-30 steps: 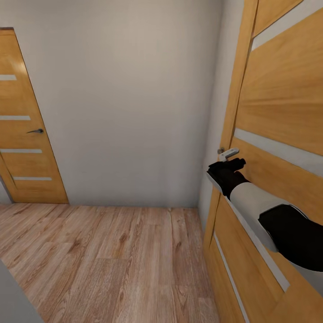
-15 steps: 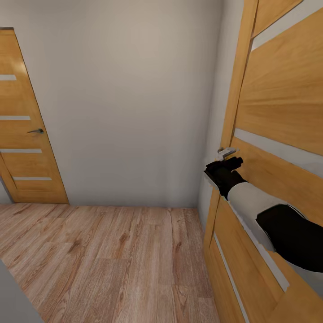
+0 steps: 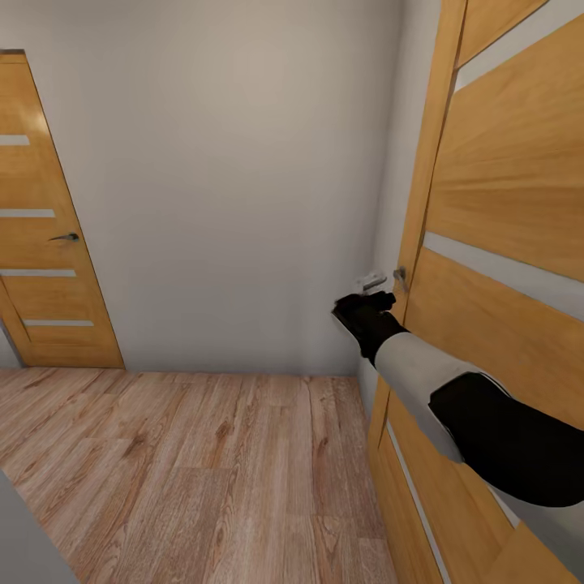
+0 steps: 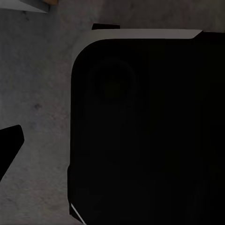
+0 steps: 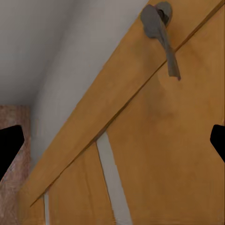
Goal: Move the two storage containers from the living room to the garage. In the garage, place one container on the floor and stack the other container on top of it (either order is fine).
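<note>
Right gripper (image 3: 375, 284) near door handle (image 5: 159, 33) — fingers (image 5: 9, 145) cut off

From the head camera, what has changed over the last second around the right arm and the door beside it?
The right gripper has slid left along the right-hand door, from over the panel to its edge by the handle, which it has not grasped. The wrist view shows its fingertips spread wide, holding nothing. The far door, wall and wood floor look unchanged, and the camera has not moved.
</note>
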You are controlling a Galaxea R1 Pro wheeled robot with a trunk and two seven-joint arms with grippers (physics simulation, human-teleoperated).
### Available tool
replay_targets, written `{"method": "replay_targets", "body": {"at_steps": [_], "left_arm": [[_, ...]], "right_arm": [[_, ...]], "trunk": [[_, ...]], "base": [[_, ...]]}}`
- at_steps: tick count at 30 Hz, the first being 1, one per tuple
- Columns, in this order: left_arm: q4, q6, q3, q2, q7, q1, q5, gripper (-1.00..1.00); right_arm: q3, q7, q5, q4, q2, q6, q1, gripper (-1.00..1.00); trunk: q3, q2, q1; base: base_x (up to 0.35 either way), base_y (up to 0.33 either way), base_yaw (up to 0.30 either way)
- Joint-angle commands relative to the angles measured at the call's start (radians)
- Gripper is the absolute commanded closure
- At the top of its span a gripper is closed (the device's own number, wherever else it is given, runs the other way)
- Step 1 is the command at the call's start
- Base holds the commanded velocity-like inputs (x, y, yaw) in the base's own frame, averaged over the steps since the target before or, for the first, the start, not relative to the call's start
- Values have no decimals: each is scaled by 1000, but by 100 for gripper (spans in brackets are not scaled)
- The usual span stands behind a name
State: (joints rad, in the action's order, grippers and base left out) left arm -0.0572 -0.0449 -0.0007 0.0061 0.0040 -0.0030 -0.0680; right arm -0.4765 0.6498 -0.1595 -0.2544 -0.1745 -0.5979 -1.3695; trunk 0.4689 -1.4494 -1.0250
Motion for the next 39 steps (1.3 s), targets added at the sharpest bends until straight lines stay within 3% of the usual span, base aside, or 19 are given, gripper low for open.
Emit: {"method": "replay_targets", "body": {"at_steps": [1,4,7,13,14,16,17,22,27,32,34,37,39], "left_arm": [[0,-3,-1,0,0,0,-7,-100],[0,-3,-1,0,1,0,-7,-100],[0,-3,-1,1,1,0,-9,-100],[0,-3,-1,1,2,0,-12,-100],[0,-3,0,2,2,0,-13,-100],[0,-3,1,3,2,-1,-14,-100],[0,-3,2,3,2,0,-14,-100],[0,-3,5,3,2,0,-16,-100],[0,-3,7,3,2,0,-16,-100],[0,-3,7,4,2,0,-16,-100],[0,-3,7,4,2,0,-16,-100],[0,-3,7,4,2,0,-16,-100],[0,-3,7,5,3,0,-16,-100]], "right_arm": [[-8,5,-26,0,0,-3,1,-100],[-8,-14,-90,-5,0,19,36,-100],[-9,-119,-124,-15,0,94,158,-100],[-7,-279,-131,-16,0,199,351,-100],[-7,-334,-131,-12,0,237,419,-100],[-8,-384,-131,-5,0,277,485,-100],[-8,-426,-129,0,0,315,555,-100],[-15,-498,-118,5,0,436,772,-100],[-18,-531,-111,46,0,502,821,-100],[-19,-646,-90,232,0,641,829,-100],[-19,-683,-86,259,0,680,833,-100],[-19,-721,-67,282,0,723,926,-100],[-19,-726,-53,285,17,731,963,-100]], "trunk": [[1,-1,0],[1,-1,0],[1,-1,0],[1,-1,0],[1,-1,0],[1,-1,0],[1,-1,0],[1,-1,0],[1,-1,0],[1,-1,0],[1,-1,0],[1,-1,0],[1,-1,0]], "base": [[0,0,0],[0,0,0],[0,0,0],[0,0,0],[0,0,0],[0,0,0],[0,0,0],[0,0,0],[0,0,0],[0,0,0],[0,0,0],[0,0,0],[0,0,0]]}}
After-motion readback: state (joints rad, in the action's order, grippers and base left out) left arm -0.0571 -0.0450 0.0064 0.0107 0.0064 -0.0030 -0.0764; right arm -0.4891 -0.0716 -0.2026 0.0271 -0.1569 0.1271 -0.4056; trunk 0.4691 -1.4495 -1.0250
